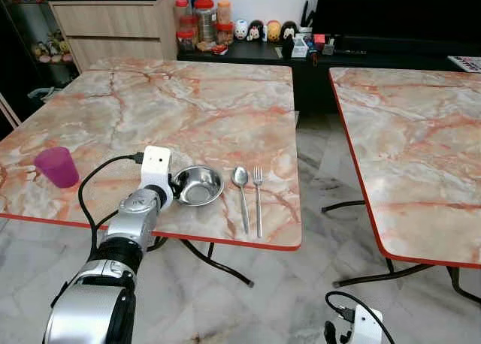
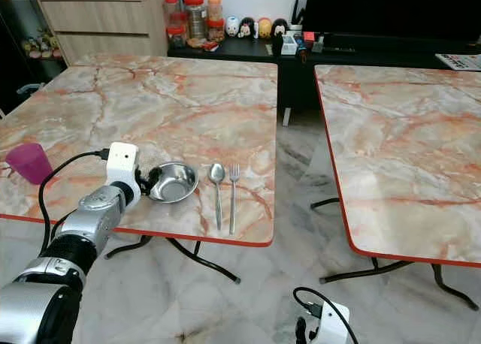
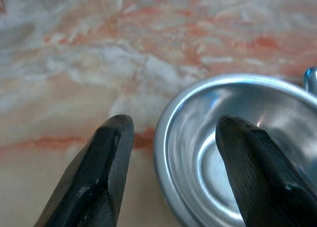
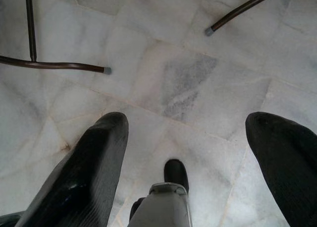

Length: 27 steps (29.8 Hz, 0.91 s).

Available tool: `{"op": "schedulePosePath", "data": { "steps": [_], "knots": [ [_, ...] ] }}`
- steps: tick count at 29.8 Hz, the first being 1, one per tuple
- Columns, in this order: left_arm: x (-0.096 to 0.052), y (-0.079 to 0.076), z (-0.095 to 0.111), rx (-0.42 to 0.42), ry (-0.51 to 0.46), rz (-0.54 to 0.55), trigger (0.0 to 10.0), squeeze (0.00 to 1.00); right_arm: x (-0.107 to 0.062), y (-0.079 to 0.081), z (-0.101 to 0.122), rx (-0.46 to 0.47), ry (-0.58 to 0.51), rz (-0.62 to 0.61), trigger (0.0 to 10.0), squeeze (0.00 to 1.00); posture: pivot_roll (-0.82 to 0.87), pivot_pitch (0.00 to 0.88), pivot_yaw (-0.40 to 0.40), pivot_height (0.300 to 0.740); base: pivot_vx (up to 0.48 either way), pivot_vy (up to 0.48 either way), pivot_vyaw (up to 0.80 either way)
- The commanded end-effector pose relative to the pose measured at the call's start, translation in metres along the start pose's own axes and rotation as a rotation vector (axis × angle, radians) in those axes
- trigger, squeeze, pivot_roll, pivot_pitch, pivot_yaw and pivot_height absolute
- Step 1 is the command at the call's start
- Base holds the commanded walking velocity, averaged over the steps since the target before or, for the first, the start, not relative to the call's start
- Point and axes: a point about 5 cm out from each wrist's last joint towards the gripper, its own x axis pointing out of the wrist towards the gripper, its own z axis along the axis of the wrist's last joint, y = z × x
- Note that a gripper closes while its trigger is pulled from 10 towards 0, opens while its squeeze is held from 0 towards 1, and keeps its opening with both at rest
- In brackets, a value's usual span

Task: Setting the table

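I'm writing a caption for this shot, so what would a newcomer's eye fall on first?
Probably the left gripper, its open fingers astride the rim of a steel bowl near the marble table's front edge. Just right of the bowl lie a spoon and fork side by side, and a purple cup stands far left.

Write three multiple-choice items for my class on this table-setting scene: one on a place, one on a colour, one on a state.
1. Where does the silver metal spoon lie?
A. Between the round steel bowl and the silver metal fork
B. Inside the bowl
C. On the floor

2. What colour is the plastic cup?
A. Green
B. Purple
C. White

3. How is the left gripper?
A. Shut on the cup
B. Hanging over the floor
C. Open, straddling the bowl's rim

Answers: 1 A, the three lie in a row near the marble table's edge; 2 B, it is translucent purple; 3 C, one finger is inside the bowl, one outside.
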Motion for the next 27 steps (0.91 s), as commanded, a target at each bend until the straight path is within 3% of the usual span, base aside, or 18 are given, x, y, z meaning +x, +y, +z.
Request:
{"op": "schedulePosePath", "data": {
  "steps": [1, 15, 22, 24, 25, 26, 27],
  "knots": [
    [0.002, -0.002, 0.001, 0.022, 0.027, -0.002, 10.0, 0.0, 0.0, -0.001, 0.001, 0.012, -0.005, -0.004, 10.0, 0.0, 0.0, 0.0, 0.003, 0.74, 0.0, 0.0, 0.0],
    [0.004, -0.012, -0.007, -0.015, 0.078, -0.012, 10.0, 0.0, 0.0, -0.003, 0.0, 0.011, -0.004, -0.006, 10.0, 0.0, -0.01, 0.0, 0.0, 0.74, 0.0, 0.0, 0.0],
    [0.004, -0.009, -0.01, -0.031, 0.104, -0.007, 10.0, 0.0, 0.0, -0.002, 0.001, 0.011, -0.006, -0.001, 10.0, 0.0, -0.01, 0.0, 0.001, 0.74, 0.0, 0.0, 0.0],
    [0.004, -0.008, -0.011, -0.031, 0.106, -0.006, 9.6, 0.0, 0.0, -0.002, 0.001, 0.011, -0.005, -0.001, 10.0, 0.0, -0.01, 0.0, 0.001, 0.74, 0.0, 0.0, 0.0],
    [0.004, -0.007, -0.011, -0.033, 0.109, -0.003, 4.9, 0.0, 0.0, -0.002, 0.001, 0.009, -0.004, 0.0, 10.0, 0.0, -0.01, 0.0, 0.001, 0.74, 0.0, 0.0, 0.0],
    [0.004, -0.006, -0.011, -0.033, 0.115, 0.001, 3.2, 0.0, 0.0, -0.002, 0.001, 0.009, -0.004, 0.001, 10.0, 0.0, -0.01, 0.0, 0.002, 0.74, 0.0, 0.0, 0.0],
    [0.003, -0.006, -0.012, -0.033, 0.119, 0.005, 3.2, 0.0, 0.0, -0.001, 0.001, 0.009, -0.004, 0.001, 10.0, 0.0, -0.01, 0.0, 0.002, 0.74, 0.0, 0.0, 0.0]
  ]
}}
